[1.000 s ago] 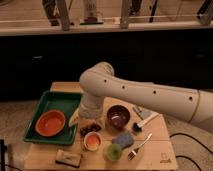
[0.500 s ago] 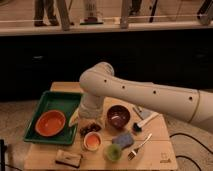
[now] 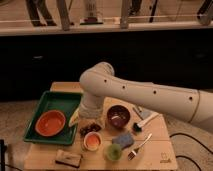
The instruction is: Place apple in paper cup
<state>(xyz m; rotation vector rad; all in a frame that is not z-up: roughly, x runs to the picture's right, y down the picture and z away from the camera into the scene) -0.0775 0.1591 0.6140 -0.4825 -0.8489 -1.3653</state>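
Gripper [image 3: 90,128] hangs high, at 12 o'clock of paper cup [image 3: 85,142]. Grip state: open. Apple [image 3: 93,143] sits inside cup, filling mouth. Wrist points down, judged suited to straight drop. Placement appears done.

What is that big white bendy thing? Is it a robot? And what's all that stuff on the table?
Yes, it's a robot's arm, seen by one camera looking down at a wooden table. The light grey hand at its end is high above the table, behind a small white paper cup. Something round and orange-yellow, probably the apple, sits inside that cup. Nearby are a dark maroon bowl, a green cup, a blue sponge, a fork, and an orange bowl in a green tray.
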